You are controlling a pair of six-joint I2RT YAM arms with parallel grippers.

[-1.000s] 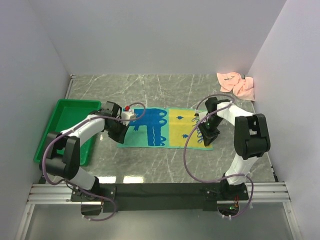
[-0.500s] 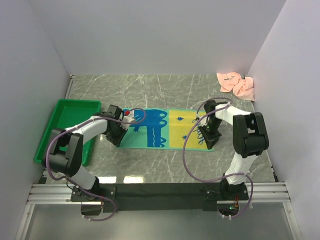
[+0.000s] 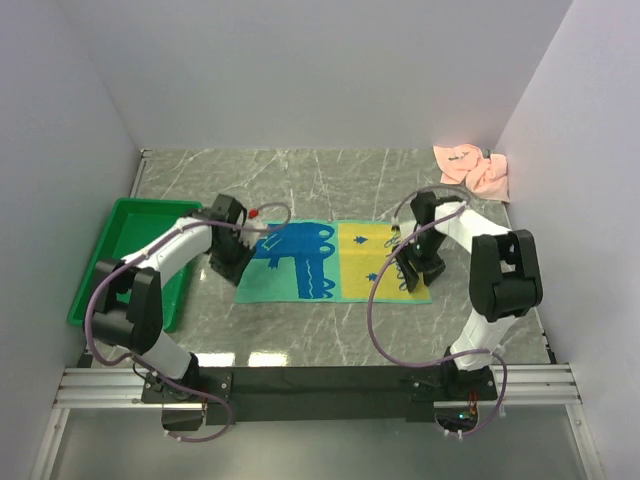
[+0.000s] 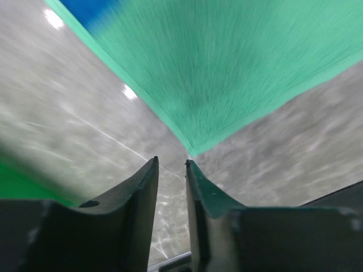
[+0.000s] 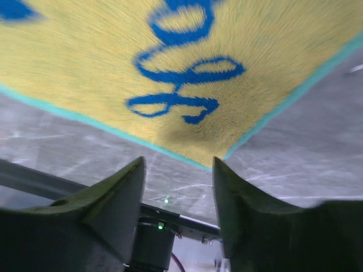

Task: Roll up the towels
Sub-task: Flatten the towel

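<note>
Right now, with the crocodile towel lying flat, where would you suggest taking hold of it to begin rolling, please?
Probably its two near corners: the teal corner with the left gripper, the yellow corner with the right gripper, each coming in from the near side. The towel lies flat, so only its edges can be pinched, and both corners point toward the grippers.

Towel (image 3: 330, 262): fuzzy matt terry cloth. Table (image 3: 320, 180): glossy marbled stone look. Tray (image 3: 150, 203): smooth green plastic.

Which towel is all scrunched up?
The pink towel in the far right corner is bunched in a heap; the crocodile towel lies spread flat.
</note>
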